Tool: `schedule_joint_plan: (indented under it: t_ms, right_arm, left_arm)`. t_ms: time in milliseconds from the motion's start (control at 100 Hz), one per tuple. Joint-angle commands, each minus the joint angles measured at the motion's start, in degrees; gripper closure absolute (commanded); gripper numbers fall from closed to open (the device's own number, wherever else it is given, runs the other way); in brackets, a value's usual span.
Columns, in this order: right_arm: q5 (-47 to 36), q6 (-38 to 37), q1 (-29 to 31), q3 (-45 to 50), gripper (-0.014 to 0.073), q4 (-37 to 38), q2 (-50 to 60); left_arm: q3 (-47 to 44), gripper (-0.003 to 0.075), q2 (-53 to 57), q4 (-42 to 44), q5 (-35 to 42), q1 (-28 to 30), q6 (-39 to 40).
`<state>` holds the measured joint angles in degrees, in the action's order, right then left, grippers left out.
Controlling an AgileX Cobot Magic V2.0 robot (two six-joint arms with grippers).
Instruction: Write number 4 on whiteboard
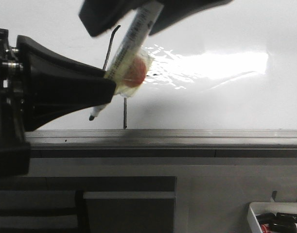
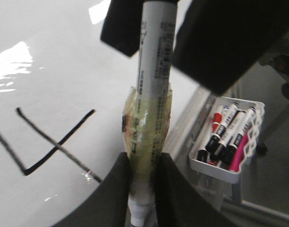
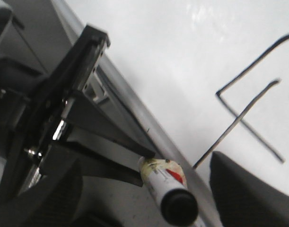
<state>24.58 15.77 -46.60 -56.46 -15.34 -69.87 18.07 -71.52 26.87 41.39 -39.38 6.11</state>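
On whiteboard (image 1: 226, 34): upright number 4 (image 3: 248, 109).

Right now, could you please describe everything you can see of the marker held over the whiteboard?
The white-barrelled marker has printed grey text and a band of yellowish tape with a red patch around its middle. The left tool is shut on the taped part. In the front view it slants, black tip down near the grey rail, top end up under the dark, blurred right tool. Whether the tip touches the glossy whiteboard is unclear. The black 4 lies beside it.
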Motion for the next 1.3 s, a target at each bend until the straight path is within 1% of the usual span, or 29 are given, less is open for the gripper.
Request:
schedule_joint_plan:
  t_ms: [0, 60, 130, 200, 260, 350, 430, 530, 580, 980, 1030, 1050, 1100, 1150, 1200, 1250, 1290]
  right_arm:
    - [-9.4, 0.6, 1.2, -4.1, -0.0003, 1.7, 3.3]
    - [-12.7, 0.6, 2.2, -5.2, -0.0003, 2.3, 4.7]
    - [-15.5, 0.6, 3.6, -6.2, -0.0003, 2.7, 6.6]
    - [-16.2, 0.6, 5.1, -6.9, -0.0003, 2.9, 8.4]
    - [-15.7, 0.6, 6.0, -7.2, -0.0003, 3.0, 9.6]
    - [-14.7, 0.6, 6.2, -7.2, -0.0003, 3.2, 10.8]
    - [-13.2, 0.6, 6.2, -7.2, -0.0003, 3.2, 11.1]
    - [-11.3, 0.6, 6.2, -7.2, -0.0003, 3.2, 11.1]
    - [-10.5, 0.6, 6.2, -7.2, -0.0003, 3.2, 11.1]
    - [-9.6, 0.6, 6.2, -7.2, -0.0003, 3.2, 11.1]
    - [-9.5, 0.6, 6.2, -7.2, -0.0003, 3.2, 11.1]
    - [-9.5, 0.6, 6.2, -7.2, -0.0003, 3.2, 11.1]
    - [-9.4, 0.6, 6.2, -7.2, -0.0003, 3.2, 11.1]
    - [-9.3, 0.6, 6.2, -7.2, -0.0003, 3.2, 11.1]
    - [-9.2, 0.6, 6.2, -7.2, -0.0003, 3.2, 11.1]
    - [-9.2, 0.6, 6.2, -7.2, -0.0003, 3.2, 11.1]
    - [-9.2, 0.6, 6.2, -7.2, -0.0003, 3.2, 11.1]
  left_arm:
    - [1.5, 0.0741, 0.6, -11.5, 4.0, -0.2, 0.8]
    - [1.5, 0.0741, 0.6, -20.9, 3.6, -0.2, 0.8]
    - [1.5, 0.0741, 0.6, -29.7, 2.6, -0.2, 1.0]
    - [1.5, 0.0741, 0.6, -35.6, 2.2, -0.2, 1.8]
    - [1.6, 0.0741, 0.6, -36.8, 0.8, -0.2, 5.9]
    - [3.1, 0.0741, 0.6, -37.8, -5.6, -0.2, 10.7]
    - [4.7, 0.0741, 0.6, -38.0, -11.6, -0.2, 11.8]
    - [6.7, 0.0741, 0.6, -40.2, -15.5, -0.2, 11.8]
    - [7.4, 0.0741, 0.6, -41.5, -16.4, -0.2, 11.8]
    - [8.7, 0.0737, 0.6, -40.8, -16.5, -0.2, 11.7]
    - [8.7, 0.0714, 0.6, -40.8, -16.5, -0.2, 11.7]
    - [8.7, 0.0694, 0.6, -40.8, -16.5, -0.2, 11.7]
    - [8.7, 0.063, 0.7, -40.8, -16.5, -0.2, 11.7]
    - [8.7, 0.0547, 0.7, -40.8, -16.5, -0.1, 11.7]
    - [8.7, 0.0487, 0.7, -40.8, -16.5, 0.1, 11.7]
    - [8.7, 0.0453, 0.7, -40.8, -16.5, 0.5, 11.7]
    - [8.7, 0.0442, 0.7, -40.8, -16.5, 0.7, 11.7]
